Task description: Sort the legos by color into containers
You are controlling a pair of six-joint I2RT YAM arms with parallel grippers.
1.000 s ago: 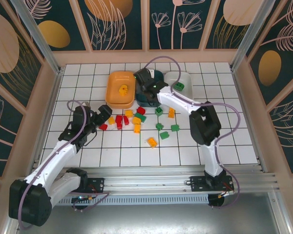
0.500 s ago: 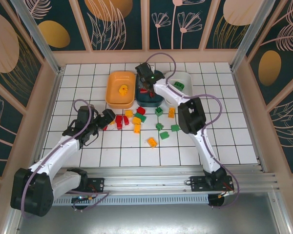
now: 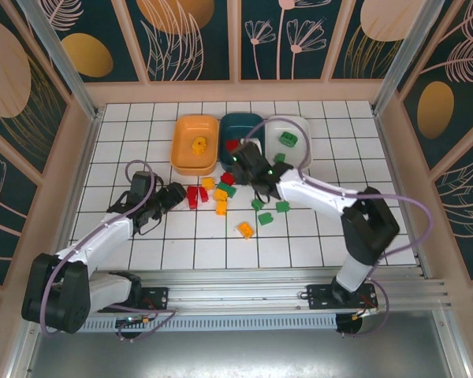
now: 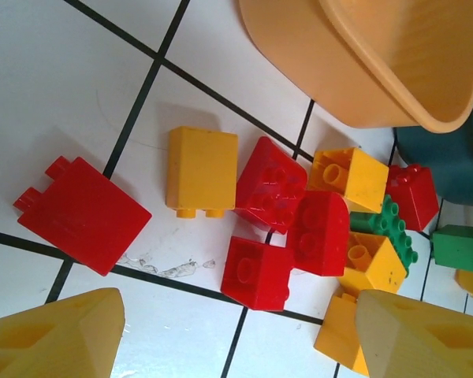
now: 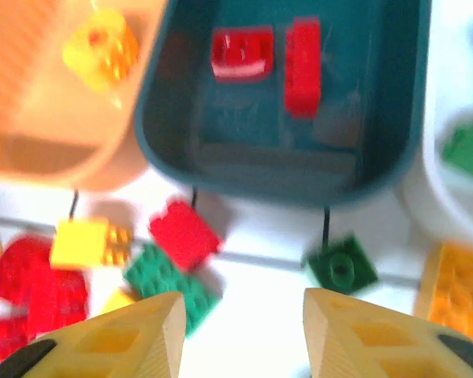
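Left arm stretched forward and low from its base. Left claw tipped down close over the tabletop, jaws spread wide, nothing between them. Right arm has its elbow out right and its forearm reaching across toward centre. Right claw points down, jaws apart by a narrower gap, empty.

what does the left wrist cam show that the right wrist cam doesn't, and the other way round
left wrist: a lone red brick lying apart, and the orange bowl from outside. right wrist: the inside of the teal bowl with two red bricks, a yellow brick in the orange bowl, the white bowl. both: orange bowl, teal bowl edge, the mixed pile of loose bricks.
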